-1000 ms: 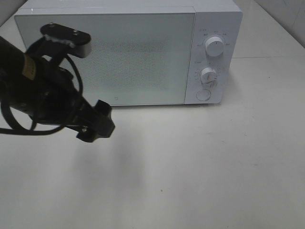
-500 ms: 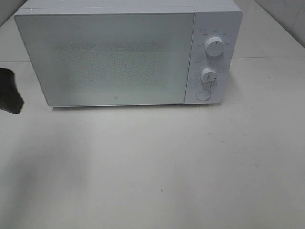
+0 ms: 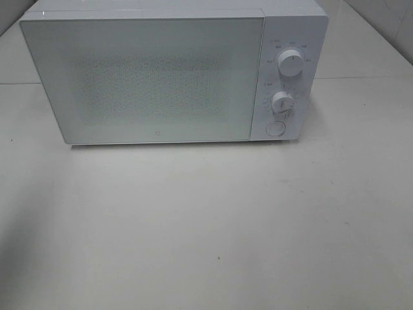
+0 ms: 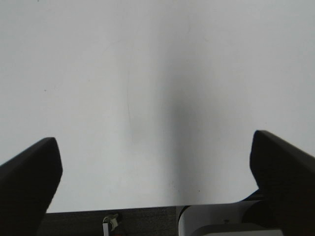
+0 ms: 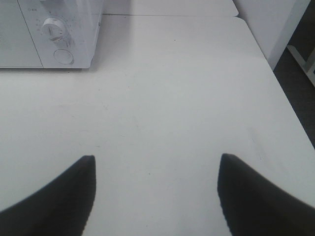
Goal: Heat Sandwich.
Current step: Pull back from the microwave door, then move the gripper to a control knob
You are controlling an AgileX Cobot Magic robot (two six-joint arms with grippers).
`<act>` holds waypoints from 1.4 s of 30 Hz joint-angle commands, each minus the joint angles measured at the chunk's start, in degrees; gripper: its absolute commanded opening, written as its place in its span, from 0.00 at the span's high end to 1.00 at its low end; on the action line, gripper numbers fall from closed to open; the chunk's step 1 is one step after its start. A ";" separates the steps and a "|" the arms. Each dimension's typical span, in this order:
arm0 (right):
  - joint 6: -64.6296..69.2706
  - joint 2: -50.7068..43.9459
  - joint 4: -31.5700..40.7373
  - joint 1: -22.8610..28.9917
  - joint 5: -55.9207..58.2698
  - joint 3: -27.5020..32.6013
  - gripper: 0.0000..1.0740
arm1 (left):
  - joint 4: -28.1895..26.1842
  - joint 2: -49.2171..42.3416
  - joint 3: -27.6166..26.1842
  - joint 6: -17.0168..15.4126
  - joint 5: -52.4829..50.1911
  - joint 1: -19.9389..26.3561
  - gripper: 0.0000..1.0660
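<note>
Although searched for in all three views, cannot find the sandwich anywhere: possibly behind the shut door (image 3: 155, 81) of the microwave (image 3: 293, 26) at the far side of the worktop (image 3: 226, 226), but cannot tell through the frosted panel. Left tool (image 4: 155, 147) and right tool (image 5: 156, 160): both spread open, empty, apart from the microwave. Risks running it empty, or overcooking, if turning the lower dial (image 3: 282, 102) blind.

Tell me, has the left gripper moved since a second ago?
Yes. The left gripper pulled away leftward from the microwave door and is now out of the high view.
</note>
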 commanded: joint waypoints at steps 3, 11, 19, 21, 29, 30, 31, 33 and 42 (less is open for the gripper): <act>0.06 -1.66 -0.29 -0.52 -0.40 -0.06 0.37 | -1.20 -6.42 5.33 0.17 0.23 0.29 0.07; 0.06 -1.66 -0.29 -0.52 -0.40 -0.06 0.37 | -6.25 -20.51 12.55 4.30 0.40 0.29 0.07; 0.06 -1.66 -0.29 -0.52 -0.40 -0.06 0.37 | -8.08 -26.76 15.30 6.65 2.64 0.29 0.07; 0.06 -1.66 -0.29 -0.52 -0.40 -0.06 0.37 | -8.54 -27.27 15.30 7.05 2.64 0.29 0.07; 0.06 -1.66 -0.29 -0.52 -0.40 -0.06 0.37 | -8.71 -27.96 15.30 6.65 2.58 0.29 0.07; 0.06 -1.66 -0.29 -0.52 -0.40 -0.06 0.37 | -8.71 -28.36 15.30 6.65 2.58 0.29 0.07; 0.06 -1.66 -0.29 -0.52 -0.40 -0.06 0.37 | -8.71 -28.36 15.30 6.65 2.58 0.29 0.07; 0.06 -1.66 -0.29 -0.52 -0.40 -0.06 0.37 | -8.71 -30.02 15.30 6.65 2.58 0.86 0.07; 0.06 -1.66 -0.29 -0.52 -0.40 -0.06 0.37 | -8.65 -42.69 15.30 6.53 2.46 7.85 0.07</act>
